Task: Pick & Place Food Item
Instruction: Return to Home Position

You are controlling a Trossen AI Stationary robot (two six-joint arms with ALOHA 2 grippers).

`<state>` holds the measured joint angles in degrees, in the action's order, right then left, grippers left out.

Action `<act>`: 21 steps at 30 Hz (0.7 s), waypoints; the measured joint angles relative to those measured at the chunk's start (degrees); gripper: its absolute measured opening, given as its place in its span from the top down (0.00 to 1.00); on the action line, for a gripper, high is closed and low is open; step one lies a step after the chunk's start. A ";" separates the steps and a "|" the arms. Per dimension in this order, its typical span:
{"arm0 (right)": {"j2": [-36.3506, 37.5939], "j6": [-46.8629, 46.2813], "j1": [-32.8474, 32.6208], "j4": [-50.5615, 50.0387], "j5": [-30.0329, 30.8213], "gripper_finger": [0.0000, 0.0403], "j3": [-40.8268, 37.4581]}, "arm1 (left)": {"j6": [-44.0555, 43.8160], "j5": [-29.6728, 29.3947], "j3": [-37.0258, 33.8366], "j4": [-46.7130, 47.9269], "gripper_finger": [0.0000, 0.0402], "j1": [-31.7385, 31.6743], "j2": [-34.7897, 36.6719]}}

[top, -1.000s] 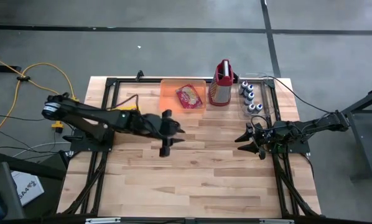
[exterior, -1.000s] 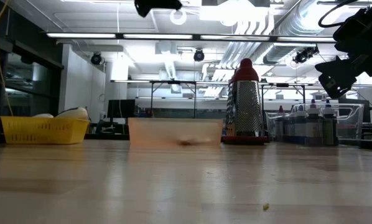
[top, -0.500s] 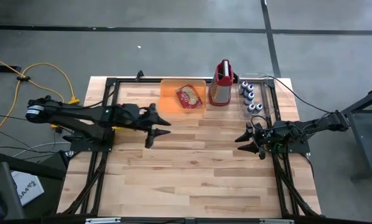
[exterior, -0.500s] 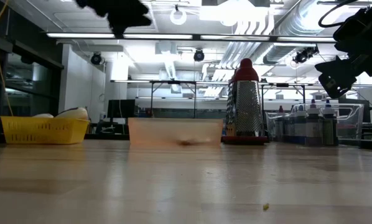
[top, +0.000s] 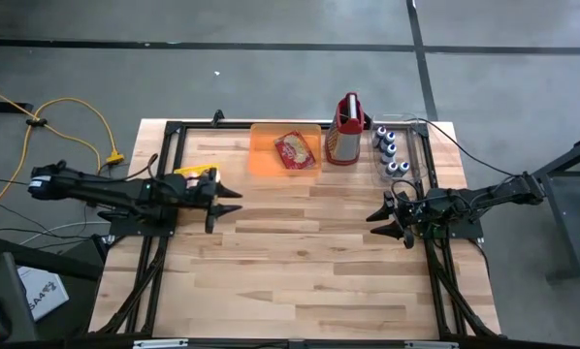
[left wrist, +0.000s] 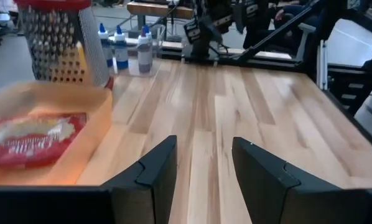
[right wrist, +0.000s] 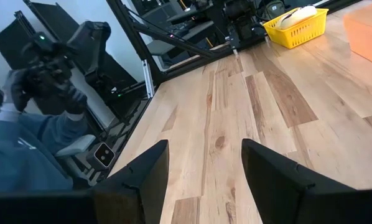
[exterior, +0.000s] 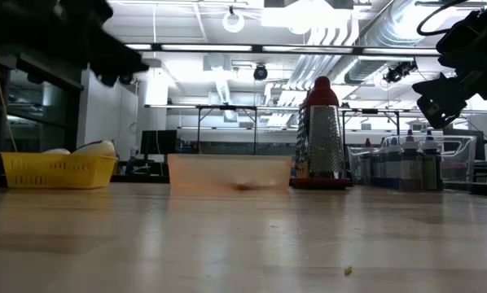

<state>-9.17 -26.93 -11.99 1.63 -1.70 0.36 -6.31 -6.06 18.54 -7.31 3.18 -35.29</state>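
Note:
The food item, a red packet (top: 295,150) (left wrist: 27,140), lies flat in an orange tray (top: 263,155) (left wrist: 86,155) at the table's far side. My left gripper (top: 224,206) (left wrist: 201,146) stands open above the table's left part, pointing roughly level toward the right, with the tray off to its far side. Nothing is between its fingers. My right gripper (top: 387,225) (right wrist: 204,149) waits open at the table's right side, pointing left, with nothing in it.
A metal grater with a red top (top: 345,131) (exterior: 321,134) stands right of the tray. Small bottles (top: 389,153) stand in a clear bin right of it. A yellow basket (exterior: 56,169) (right wrist: 295,22) sits at the far left. A seated person (right wrist: 24,124) shows beyond the near edge.
My left gripper has drawn back from the table's middle, near the tray, toward the left edge and has sunk lower. Its fingers stay open with nothing in them. The packet lies unmoved in the tray.

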 joint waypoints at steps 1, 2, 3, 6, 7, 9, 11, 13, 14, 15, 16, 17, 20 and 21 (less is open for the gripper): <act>0.00 0.01 0.00 0.00 0.00 0.53 0.00 | -0.02 0.05 -1.74 -1.03 0.63 0.00 0.95; 0.00 -0.01 0.00 0.00 0.00 0.53 0.00 | -0.02 0.15 -3.33 -1.73 0.63 0.00 1.85; 0.00 -0.01 0.00 0.01 0.00 0.53 0.00 | -0.13 0.17 -4.70 -2.76 0.63 0.00 2.74; 0.00 0.00 0.00 0.04 0.05 0.53 0.00 | -0.40 0.19 -7.89 -4.27 0.63 -0.02 5.49; 0.00 0.00 0.00 0.03 0.05 0.53 0.00 | -0.51 0.17 -8.85 -4.26 0.63 -0.02 6.42; 0.00 0.01 0.00 0.07 0.07 0.53 0.00 | -0.58 0.19 -10.48 -4.35 0.63 0.00 8.23; 0.00 0.00 0.00 0.07 0.07 0.53 0.00 | -0.64 0.19 -12.02 -4.67 0.63 -0.02 10.20; 0.00 0.00 -0.01 0.09 0.09 0.53 0.00 | -0.67 0.19 -13.62 -4.77 0.63 -0.02 12.34; 0.00 0.00 0.00 0.09 0.07 0.53 0.00 | -0.67 0.19 -14.25 -4.77 0.63 0.00 13.31; 0.00 0.01 0.00 0.09 0.09 0.53 0.00 | -0.65 0.19 -14.97 -4.83 0.63 -0.02 14.45; 0.00 0.01 0.00 0.09 0.09 0.53 0.00 | -0.61 0.19 -15.67 -4.81 0.63 -0.02 15.46; 0.00 0.01 0.00 0.09 0.09 0.53 0.00 | -0.62 0.19 -16.30 -4.62 0.63 -0.02 16.44; 0.00 -0.01 0.00 0.12 0.09 0.53 0.00 | 0.26 0.94 -17.32 -4.42 0.63 -0.01 19.18; 0.00 -0.01 0.00 0.13 0.09 0.53 0.00 | 0.54 1.32 -17.44 -4.22 0.63 -0.01 19.89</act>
<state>-9.17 -26.94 -11.99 1.76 -1.61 0.36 -5.77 -4.74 1.10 -11.53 3.17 -15.40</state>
